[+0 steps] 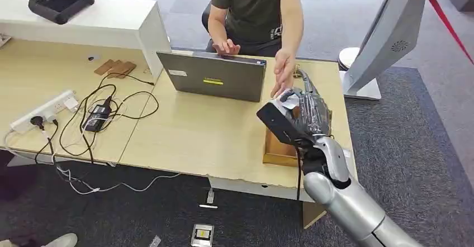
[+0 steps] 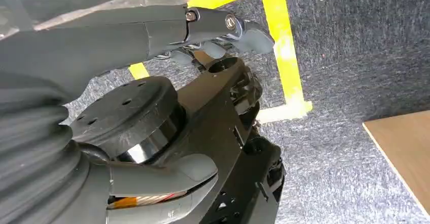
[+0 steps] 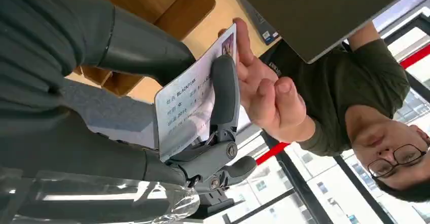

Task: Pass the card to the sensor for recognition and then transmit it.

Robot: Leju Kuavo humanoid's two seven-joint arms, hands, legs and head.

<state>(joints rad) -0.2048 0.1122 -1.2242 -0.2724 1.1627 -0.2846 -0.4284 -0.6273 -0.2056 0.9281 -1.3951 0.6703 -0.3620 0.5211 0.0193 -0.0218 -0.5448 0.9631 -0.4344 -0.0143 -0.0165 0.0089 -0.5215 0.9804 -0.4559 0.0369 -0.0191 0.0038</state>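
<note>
Now, operator, your readout:
Right robot hand (image 3: 203,133): you see it clamped on the card (image 3: 190,100), thumb and fingers pinching it upright above the counter (image 1: 195,135)
Card: a person's hand (image 3: 263,89) touches its far edge, beside the laptop (image 1: 215,76)
Left robot hand (image 2: 223,36): hanging over carpet; fingers curled, holding nothing

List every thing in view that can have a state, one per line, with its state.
card: held up by the right hand, a person's fingers touching its far edge
right hand: grips the card
left hand: fingers curled in, holds nothing
laptop: lid open, back toward the robot
power strip: a plug in it
person's hand: stretched out to the card
</note>
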